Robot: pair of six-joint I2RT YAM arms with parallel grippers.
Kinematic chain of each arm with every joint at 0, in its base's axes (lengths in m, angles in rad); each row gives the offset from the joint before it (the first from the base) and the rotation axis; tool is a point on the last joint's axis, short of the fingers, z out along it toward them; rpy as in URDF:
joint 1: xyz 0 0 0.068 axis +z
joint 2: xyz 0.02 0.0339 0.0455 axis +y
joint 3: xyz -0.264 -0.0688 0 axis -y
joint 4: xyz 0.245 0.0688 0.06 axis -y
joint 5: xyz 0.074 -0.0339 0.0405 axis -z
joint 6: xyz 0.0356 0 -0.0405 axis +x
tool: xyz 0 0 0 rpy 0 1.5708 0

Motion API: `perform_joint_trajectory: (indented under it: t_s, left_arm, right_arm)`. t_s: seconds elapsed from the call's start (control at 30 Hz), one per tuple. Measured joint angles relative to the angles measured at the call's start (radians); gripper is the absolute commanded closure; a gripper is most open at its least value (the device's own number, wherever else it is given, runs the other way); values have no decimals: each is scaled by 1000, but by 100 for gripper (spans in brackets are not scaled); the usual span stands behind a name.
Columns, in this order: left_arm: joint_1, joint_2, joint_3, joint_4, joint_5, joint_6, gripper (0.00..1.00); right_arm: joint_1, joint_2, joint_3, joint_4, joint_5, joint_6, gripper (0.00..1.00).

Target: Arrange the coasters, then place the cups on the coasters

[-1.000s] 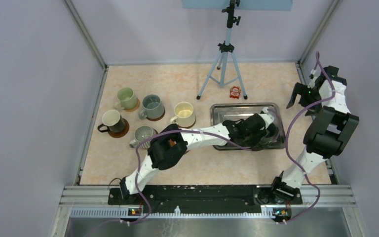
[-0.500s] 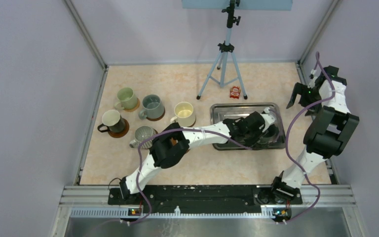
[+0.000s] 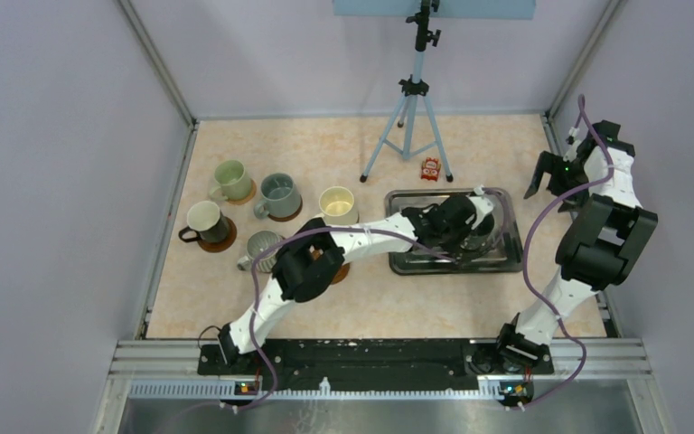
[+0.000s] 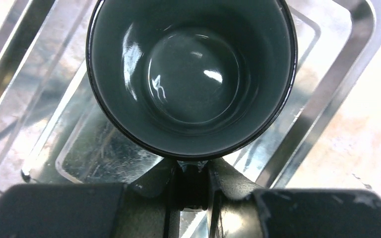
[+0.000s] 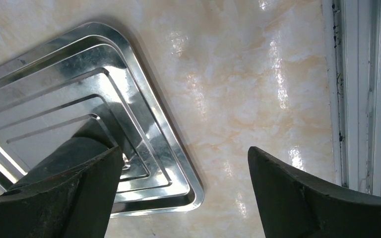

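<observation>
Left wrist view looks into the glossy, round dark teal-grey mug (image 4: 193,74), with the left gripper (image 4: 193,171) clamped on its 6 o'clock edge above the stepped, shiny steel tray (image 4: 327,64). Right wrist view shows the right gripper (image 5: 184,153) spread wide over the marbled tabletop (image 5: 238,99), tray corner at 9 o'clock. Top external: 5 other mugs (image 3: 278,194) sit on round reddish-brown coasters (image 3: 221,244) at the tray's 9 o'clock.

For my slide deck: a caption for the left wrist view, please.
Left gripper shut on the dark mug over the steel tray.
</observation>
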Motion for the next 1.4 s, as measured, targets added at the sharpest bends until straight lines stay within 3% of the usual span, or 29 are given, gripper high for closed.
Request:
perform_joint_trajectory:
  t_s: [0.33,0.63,0.87,1.23,1.4]
  left_arm:
    - [27,-150,-227,133,-2,102,100]
    - [70,-253,-241,190,59,115,100]
    - [115,-355,-321,188,142,123,100]
    - [262,-784,-761,111,223,233,100]
    - [351,-969,-882,37,223,278,100]
  right_arm:
    - [0,0,-42,17,-24,-1,8]
    - [13,-34,-158,95,24,-11,11]
    - [115,-66,-199,168,119,-35,11]
    - [131,-23,-87,148,87,-34,11]
    - [131,-16,-68,123,46,-26,11]
